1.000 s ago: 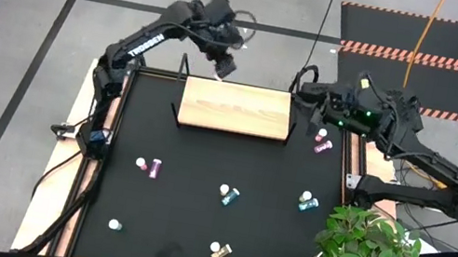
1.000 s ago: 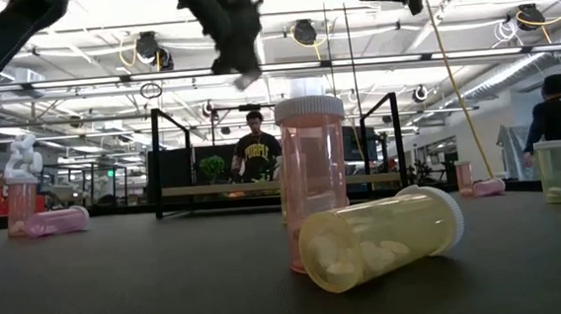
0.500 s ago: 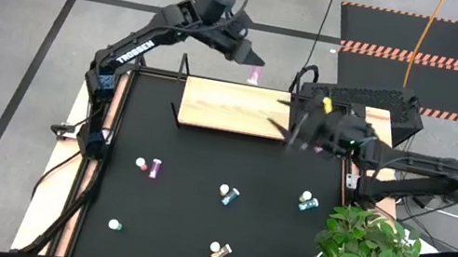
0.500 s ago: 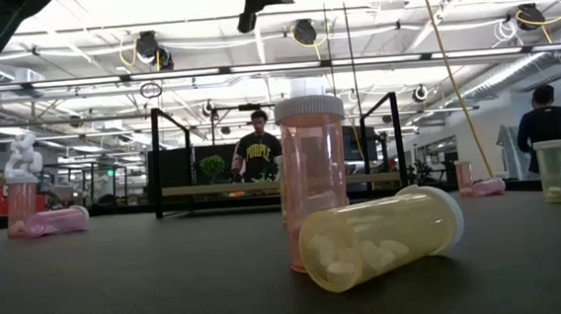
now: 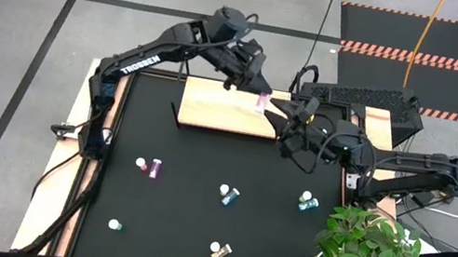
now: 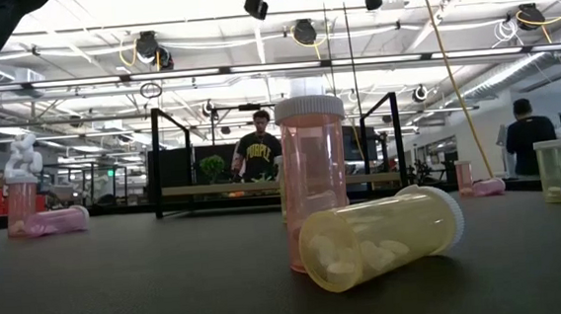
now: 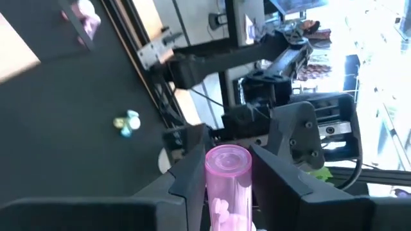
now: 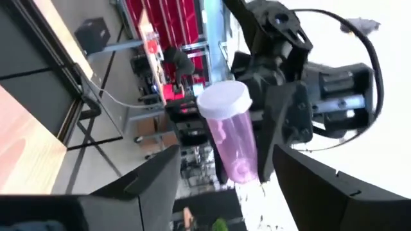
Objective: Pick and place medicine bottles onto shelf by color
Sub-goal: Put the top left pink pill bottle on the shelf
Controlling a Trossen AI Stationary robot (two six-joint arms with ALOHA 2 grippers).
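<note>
Pink and white-capped, the medicine bottle (image 7: 226,186) sits clamped between the left gripper (image 5: 257,91)'s fingers, held in the air over the far right corner of the light-wood shelf (image 5: 223,109). The right gripper (image 5: 291,123), fingers spread apart and empty, faces it from just beside the shelf's right end. The bottle's long axis runs across the left fingers, cap (image 8: 223,101) toward the right gripper, so a handover looks nearer than a direct placement.
</note>
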